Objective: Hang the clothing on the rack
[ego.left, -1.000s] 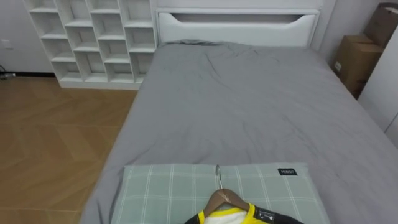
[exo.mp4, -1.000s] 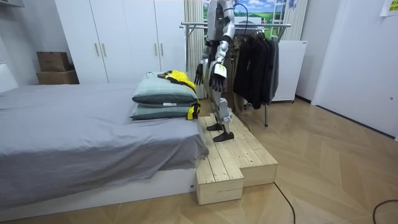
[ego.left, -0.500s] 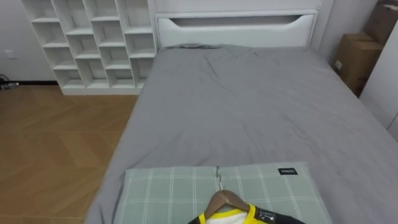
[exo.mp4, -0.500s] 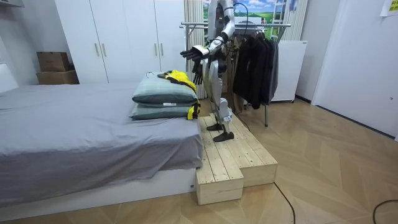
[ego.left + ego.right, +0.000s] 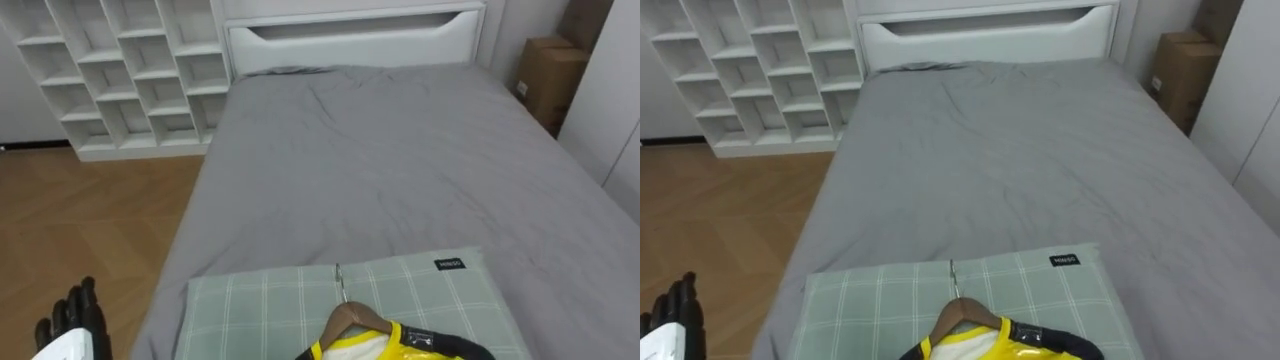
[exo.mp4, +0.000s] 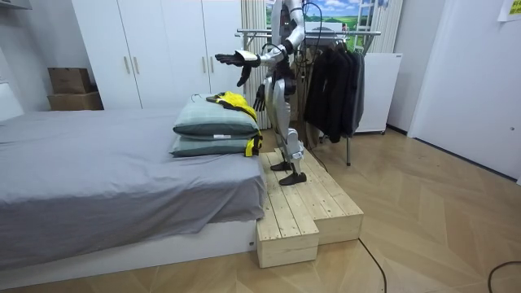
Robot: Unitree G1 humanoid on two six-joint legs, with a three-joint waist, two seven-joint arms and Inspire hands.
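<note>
Left hand [image 5: 78,312] newly lifted from the side to about elbow height, fingers straight and spread, holding nothing. Yellow-and-black garment [image 5: 385,342] on wooden hanger [image 5: 351,318], right of that hand and well apart, atop checked pillow [image 5: 250,300]; pick-up judged not yet begun. Right hand [image 6: 259,98] low, idle.

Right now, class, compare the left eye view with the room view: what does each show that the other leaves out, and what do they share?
The left eye view gives the white cubby shelves and the wooden hanger in the collar of the yellow garment. The room view gives the clothes rack of dark garments, the wooden platform under the robot's feet, the white wardrobe and the right hand hanging low. Both share the grey bed, the green checked pillow, the yellow garment on it and the raised, open left hand.
</note>
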